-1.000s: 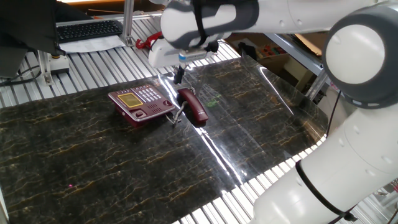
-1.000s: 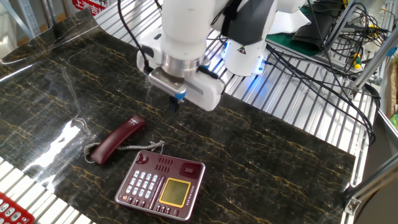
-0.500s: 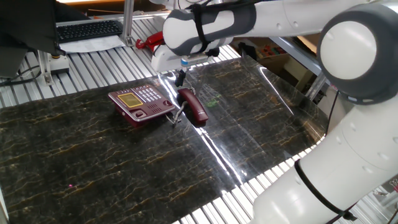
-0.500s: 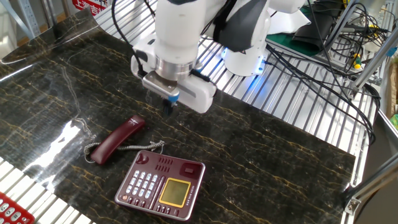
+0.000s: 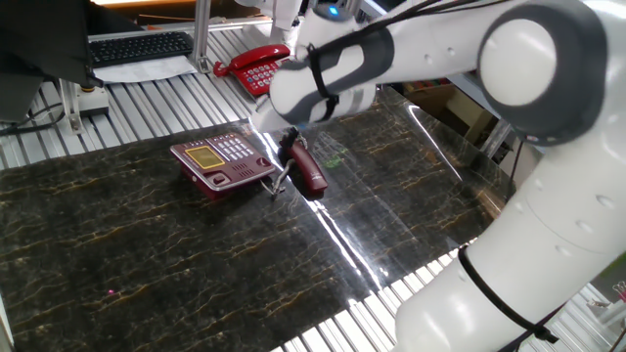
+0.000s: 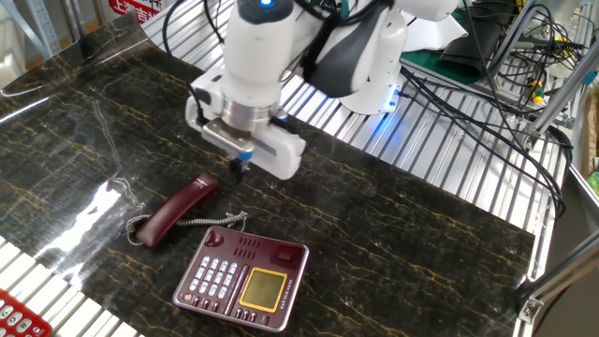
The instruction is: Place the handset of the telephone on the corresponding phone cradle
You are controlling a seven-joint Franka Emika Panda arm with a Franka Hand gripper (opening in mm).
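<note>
The dark maroon handset (image 5: 305,168) lies flat on the dark marble tabletop, off its base, with its thin coiled cord trailing to the telephone (image 5: 220,161). In the other fixed view the handset (image 6: 173,211) lies left of the telephone (image 6: 245,278). The phone cradle (image 6: 251,248) is the empty strip beside the keypad and display. My gripper (image 6: 236,168) hangs just above the handset's end, not touching it. Its fingers look closed together and hold nothing. It also shows in one fixed view (image 5: 287,147).
A brighter red telephone (image 5: 256,68) stands on the slatted metal surface behind the table. A black keyboard (image 5: 137,46) lies at the back left. Cables (image 6: 487,84) run along the far right. The table's edge (image 6: 56,271) is close to the handset.
My gripper has moved left and down toward the end of the handset. The handset and telephone have not moved.
</note>
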